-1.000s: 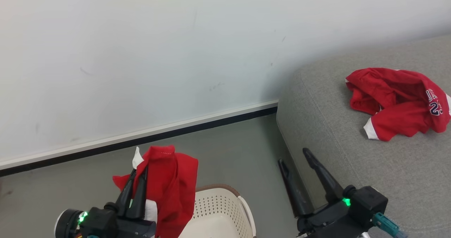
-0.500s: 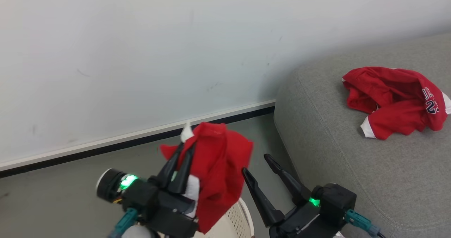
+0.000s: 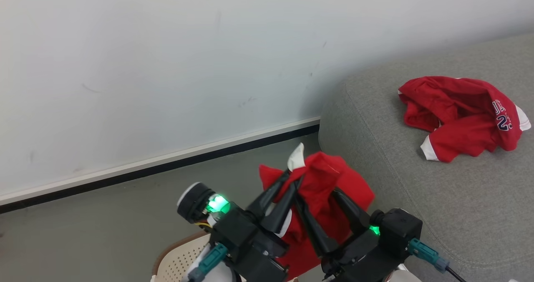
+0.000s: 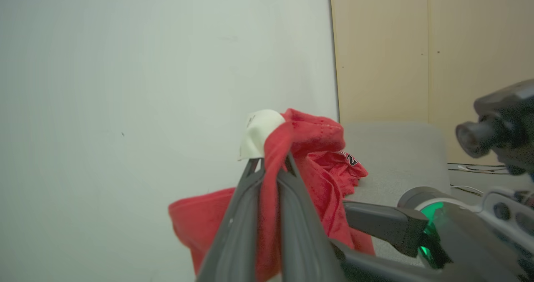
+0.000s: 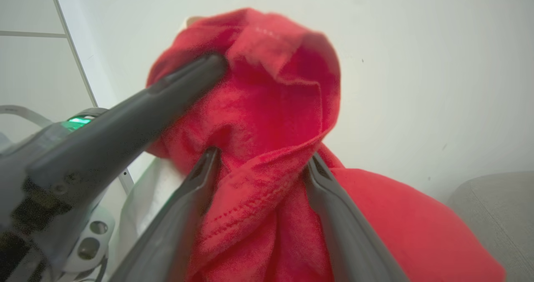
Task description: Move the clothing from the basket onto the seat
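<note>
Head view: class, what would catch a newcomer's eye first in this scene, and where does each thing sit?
The bright red garment stands out first, low in the middle, pinched by the left gripper, jaws shut, with the right gripper open around its folds. A second red garment with white cuffs lies crumpled on the grey seat at the right. A cream basket peeks in at the bottom edge.

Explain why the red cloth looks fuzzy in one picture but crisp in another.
Right wrist view: the held garment hangs close to the lens, soft and grainy. Head view: even light, the other garment on the seat crisp. Left wrist view: the left gripper looks blurred.
</note>
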